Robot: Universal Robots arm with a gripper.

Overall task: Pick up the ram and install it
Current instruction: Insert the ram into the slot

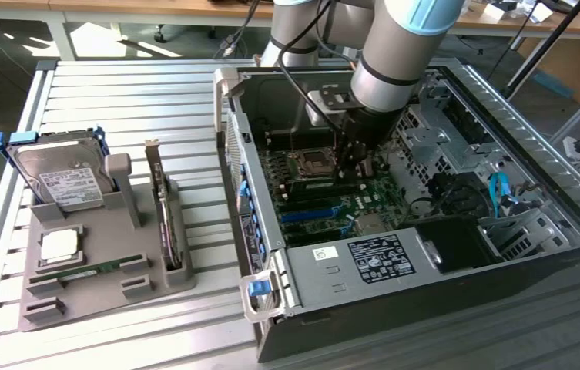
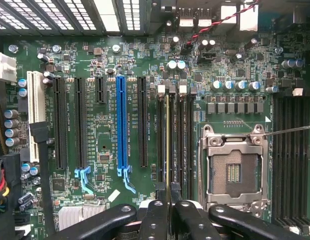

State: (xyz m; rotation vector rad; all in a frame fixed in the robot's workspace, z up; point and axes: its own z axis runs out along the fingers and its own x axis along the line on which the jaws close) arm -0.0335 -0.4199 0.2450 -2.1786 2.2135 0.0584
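Note:
In the wrist view the ram (image 2: 167, 145) shows edge-on as a thin yellow-green strip, lying along one of the black memory slots (image 2: 182, 140) beside the empty processor socket (image 2: 234, 170). My gripper (image 2: 168, 207) is shut on it, with one black finger (image 2: 154, 220) on each side of its near end. I cannot tell whether the ram is seated in the slot or just above it. From the exterior view, my gripper (image 1: 357, 166) reaches straight down into the open computer case, over the middle of the motherboard (image 1: 357, 208).
A grey holder (image 1: 145, 293) at the exterior view's left carries a hard drive (image 1: 64, 181), a square silver chip (image 1: 58, 245), another green stick (image 1: 89, 270) and an upright dark card (image 1: 166, 223). Case walls (image 1: 238, 154) and drive cages (image 1: 444, 139) surround the arm.

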